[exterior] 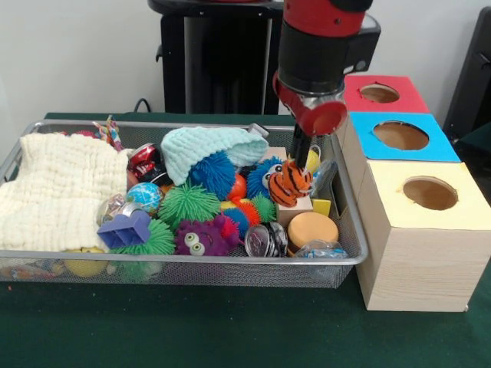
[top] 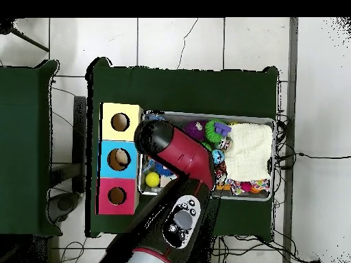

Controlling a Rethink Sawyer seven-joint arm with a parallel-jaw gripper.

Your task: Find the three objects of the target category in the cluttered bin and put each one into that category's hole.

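A wire mesh bin [exterior: 230, 261] holds a heap of toys: spiky rubber balls in blue [exterior: 213, 172] and green [exterior: 186, 203], a purple monster ball with eyes [exterior: 201, 238], a blue furry toy with eyes [exterior: 263, 176] and an orange tiger-striped toy [exterior: 290, 184]. My gripper [exterior: 301, 162] reaches down into the bin's right end, right above and touching the tiger toy. Three boxes stand to the right of the bin, each with a hole: red [exterior: 380, 93], blue [exterior: 400, 136] and yellow [exterior: 430, 193]. In the overhead view the arm [top: 175, 154] hides the gripper and the bin's right part.
A folded cream cloth [exterior: 57, 192] fills the bin's left end, and a mint knit hat [exterior: 203, 146] lies at the back. An orange disc [exterior: 311, 228], a metal yo-yo [exterior: 266, 239] and a purple plastic shape [exterior: 126, 228] lie at the front. Overhead, a yellow ball [top: 152, 179] shows beside the arm.
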